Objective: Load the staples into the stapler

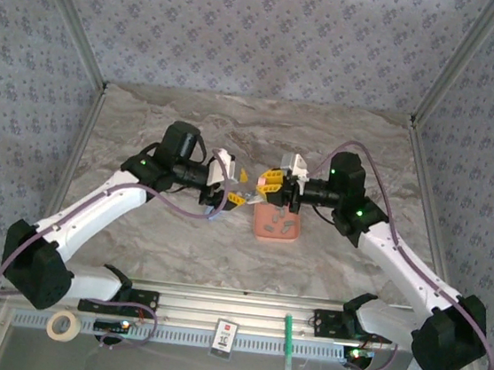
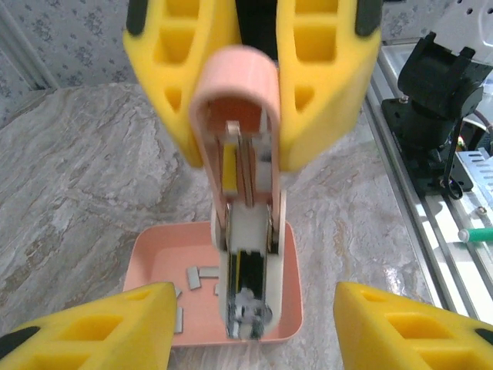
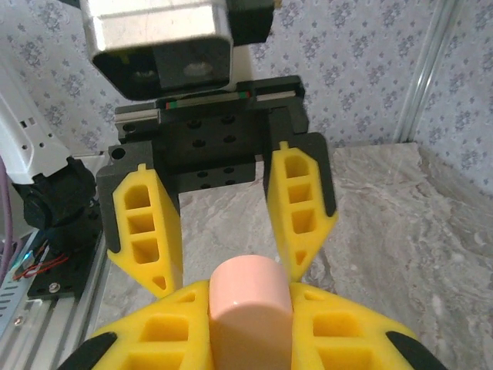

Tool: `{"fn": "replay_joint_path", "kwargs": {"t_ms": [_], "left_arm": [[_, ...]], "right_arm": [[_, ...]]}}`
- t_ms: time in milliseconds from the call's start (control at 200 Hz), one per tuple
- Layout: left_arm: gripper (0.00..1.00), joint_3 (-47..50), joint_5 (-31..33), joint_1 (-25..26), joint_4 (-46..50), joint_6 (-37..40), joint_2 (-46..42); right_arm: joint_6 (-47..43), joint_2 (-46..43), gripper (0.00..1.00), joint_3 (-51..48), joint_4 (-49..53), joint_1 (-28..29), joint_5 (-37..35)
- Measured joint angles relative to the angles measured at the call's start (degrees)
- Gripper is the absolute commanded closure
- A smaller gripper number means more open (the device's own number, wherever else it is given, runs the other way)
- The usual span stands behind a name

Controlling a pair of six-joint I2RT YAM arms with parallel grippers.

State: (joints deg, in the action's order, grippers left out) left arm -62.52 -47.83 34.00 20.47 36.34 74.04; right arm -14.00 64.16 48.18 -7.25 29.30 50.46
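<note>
Marble tabletop (image 1: 164,131) and patterned walls fill the overhead view, where both arms reach in and meet near the centre. The left gripper (image 1: 236,191) faces the right gripper (image 1: 271,181), and a salmon-pink tray (image 1: 275,227) sits at about 5 o'clock from that meeting point. A tape roll (image 1: 61,325) lies on the near rail at 7 o'clock. From the left wrist, the left gripper (image 2: 253,308) has its yellow fingers (image 2: 85,327) spread wide, touching nothing. At 12 o'clock the right gripper (image 2: 243,146) is clamped on the stapler (image 2: 245,223), whose shell looks pink and hinged open, its rail hanging down over the tray (image 2: 150,254). The staples (image 2: 202,276) lie loose on the tray floor at 9 o'clock from the rail's lower end. From the right wrist, the right gripper (image 3: 250,297) squeezes the stapler's (image 3: 250,308) rounded end at 6 o'clock, and the left gripper (image 3: 229,262) gapes at 12 o'clock.
</note>
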Motion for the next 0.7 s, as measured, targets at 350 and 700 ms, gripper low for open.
{"fn": "replay_joint_path", "kwargs": {"t_ms": [350, 700], "left_arm": [[0.42, -1.5, -0.6, 2.1, -0.1, 0.0, 3.0], [0.45, -1.6, -0.7, 2.6, -0.8, 0.0, 4.3]], "right_arm": [[-0.2, 0.5, 0.88, 0.9, 0.1, 0.9, 0.7], [-0.2, 1.0, 0.88, 1.0, 0.1, 1.4, 1.5]]}}
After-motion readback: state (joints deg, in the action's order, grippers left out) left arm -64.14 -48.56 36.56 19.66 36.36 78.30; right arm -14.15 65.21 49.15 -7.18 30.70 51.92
